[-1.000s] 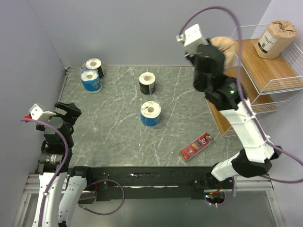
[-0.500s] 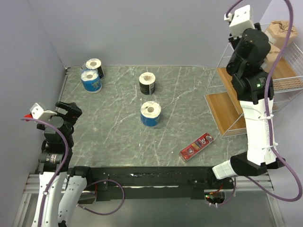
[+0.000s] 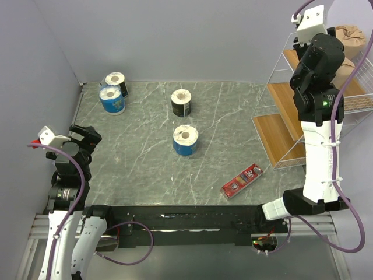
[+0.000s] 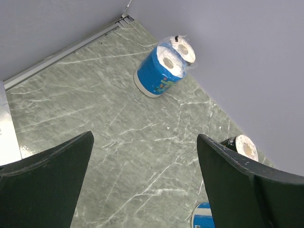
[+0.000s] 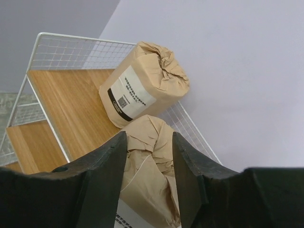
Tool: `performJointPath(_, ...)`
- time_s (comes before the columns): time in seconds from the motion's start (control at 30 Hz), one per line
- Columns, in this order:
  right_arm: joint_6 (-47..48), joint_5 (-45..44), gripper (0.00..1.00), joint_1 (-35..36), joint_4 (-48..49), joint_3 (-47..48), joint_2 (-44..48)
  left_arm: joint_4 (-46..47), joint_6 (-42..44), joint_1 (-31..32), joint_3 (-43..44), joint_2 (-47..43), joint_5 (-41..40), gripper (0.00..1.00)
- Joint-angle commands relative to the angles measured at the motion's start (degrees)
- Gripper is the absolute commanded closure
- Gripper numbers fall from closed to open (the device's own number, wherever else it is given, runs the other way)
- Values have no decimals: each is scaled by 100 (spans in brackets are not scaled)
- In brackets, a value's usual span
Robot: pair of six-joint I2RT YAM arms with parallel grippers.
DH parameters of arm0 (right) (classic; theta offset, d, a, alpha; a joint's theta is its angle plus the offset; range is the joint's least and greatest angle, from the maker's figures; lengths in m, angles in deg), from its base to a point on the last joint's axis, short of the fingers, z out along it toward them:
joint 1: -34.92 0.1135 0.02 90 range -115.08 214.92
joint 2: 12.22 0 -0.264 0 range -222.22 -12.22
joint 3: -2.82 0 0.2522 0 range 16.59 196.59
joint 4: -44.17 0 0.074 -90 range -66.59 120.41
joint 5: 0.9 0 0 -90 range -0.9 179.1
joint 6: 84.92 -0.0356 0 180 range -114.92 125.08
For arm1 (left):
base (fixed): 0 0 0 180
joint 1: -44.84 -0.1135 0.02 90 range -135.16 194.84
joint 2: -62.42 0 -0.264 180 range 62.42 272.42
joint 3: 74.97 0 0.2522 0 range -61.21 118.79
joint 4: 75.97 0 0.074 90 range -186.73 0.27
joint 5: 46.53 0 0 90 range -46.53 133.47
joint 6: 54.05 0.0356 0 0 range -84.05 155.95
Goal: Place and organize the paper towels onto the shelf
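While a crumpled brown kraft-paper roll [image 5: 147, 164] is sitting at the top wooden tier of the white wire shelf [image 5: 66, 97], the right gripper [image 5: 148, 137] is flanking it closely with black fingers [image 5: 107, 166]; whether they are pinching or only brushing it cannot be told. Judging by the soft, creased wrapper, the roll is looking light and squashy, best taken gently across its round sides. A second brown kraft roll [image 5: 142, 88] is standing upright just behind, against the mesh. Glossy blue rolls [image 3: 186, 141] and black rolls [image 3: 181, 104] are standing on the grey marbled table [image 3: 145, 166], apart from a flat red box [image 3: 242, 181], while the left gripper [image 4: 145, 137] is hanging with fingers spread wide.
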Motion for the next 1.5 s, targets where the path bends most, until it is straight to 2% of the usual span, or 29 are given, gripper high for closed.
performJointPath(0.0, -100, 88, 48, -130, 60, -373, 157, 138, 120, 16, 15, 1, 6, 3)
performJointPath(0.23, -13, 79, 44, -780, 429, -1016, 263, 156, 138, 16, 23, 19, 41, 3)
performJointPath(0.4, -83, 334, 42, -1098, 518, -806, 122, 156, 138, 16, 23, 28, 50, 3)
performJointPath(0.67, -733, 1072, 33, -958, -106, 55, 78, 173, 155, 16, 6, 10, 76, 4)
performJointPath(0.93, -1006, 1081, 27, -439, -396, -129, 482, 226, 181, 16, 6, 10, 164, 4)
performJointPath(1.07, -1032, 739, 25, -246, -685, -76, 500, 235, 182, 16, -12, 10, 182, 3)
performJointPath(1.2, -1155, 343, 32, 185, -880, -312, 711, 244, 182, 16, -20, -8, 208, 4)
performJointPath(1.4, -1454, -8, 57, 370, -1135, -883, 1080, 252, 190, 25, -21, 19, 243, 3)
performJointPath(1.47, -1410, -209, 58, 344, -1153, -998, 1080, 244, 199, 33, -21, 10, 243, 4)
